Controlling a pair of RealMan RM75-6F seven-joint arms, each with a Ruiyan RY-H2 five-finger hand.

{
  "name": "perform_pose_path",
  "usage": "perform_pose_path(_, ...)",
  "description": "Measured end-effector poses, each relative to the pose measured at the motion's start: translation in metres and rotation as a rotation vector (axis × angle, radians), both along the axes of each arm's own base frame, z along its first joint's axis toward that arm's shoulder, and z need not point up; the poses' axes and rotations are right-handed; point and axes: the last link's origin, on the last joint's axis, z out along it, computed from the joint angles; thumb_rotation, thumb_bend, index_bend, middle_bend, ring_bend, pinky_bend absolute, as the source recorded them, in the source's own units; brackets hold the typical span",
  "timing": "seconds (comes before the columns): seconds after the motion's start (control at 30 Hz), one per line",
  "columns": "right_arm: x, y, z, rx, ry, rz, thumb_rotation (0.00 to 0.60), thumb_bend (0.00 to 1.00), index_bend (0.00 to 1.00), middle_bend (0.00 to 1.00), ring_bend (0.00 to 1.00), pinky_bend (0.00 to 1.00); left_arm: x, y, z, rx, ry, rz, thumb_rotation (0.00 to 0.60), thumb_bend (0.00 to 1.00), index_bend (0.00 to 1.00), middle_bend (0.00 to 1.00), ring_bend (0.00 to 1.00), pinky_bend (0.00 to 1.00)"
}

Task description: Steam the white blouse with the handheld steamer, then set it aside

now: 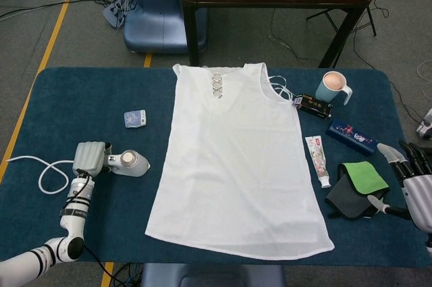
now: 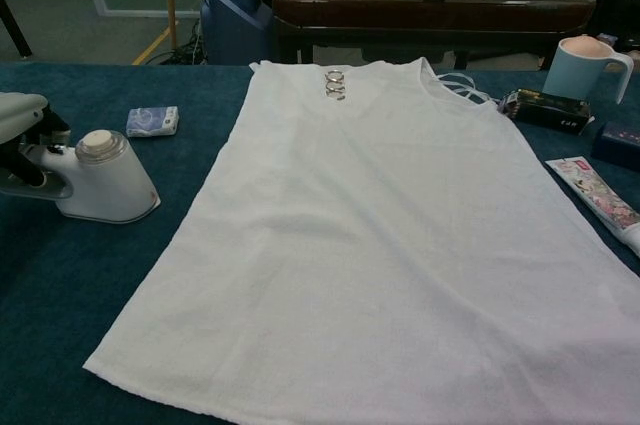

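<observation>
Your left hand (image 1: 91, 157) covers the steamer (image 1: 129, 163) handle, so you can't tell how firmly the fingers wrap it. In the chest view that hand (image 2: 20, 120) is cut by the left edge. Your right hand (image 1: 413, 182) is cropped at the right edge (head view only).
</observation>
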Motion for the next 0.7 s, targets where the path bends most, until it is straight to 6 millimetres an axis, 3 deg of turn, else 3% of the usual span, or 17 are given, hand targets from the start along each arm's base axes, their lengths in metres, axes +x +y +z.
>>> perform_pose_path(0.27, 0.002, 0.000, -0.001, 0.001, 0.001, 0.000, 0.600, 0.13, 0.01, 0.17, 0.01, 0.00, -0.004, 0.001, -0.003, -0.028, -0.020, -0.007, 0.600, 0.25, 0.81, 0.78, 0.62, 0.64)
perform_pose_path(0.7, 0.004, 0.000, -0.002, 0.002, 0.003, 0.001, 0.600, 0.11, 0.01, 0.17, 0.01, 0.00, -0.009, 0.011, 0.001, -0.090, -0.155, -0.062, 0.600, 0.25, 0.86, 0.85, 0.70, 0.78)
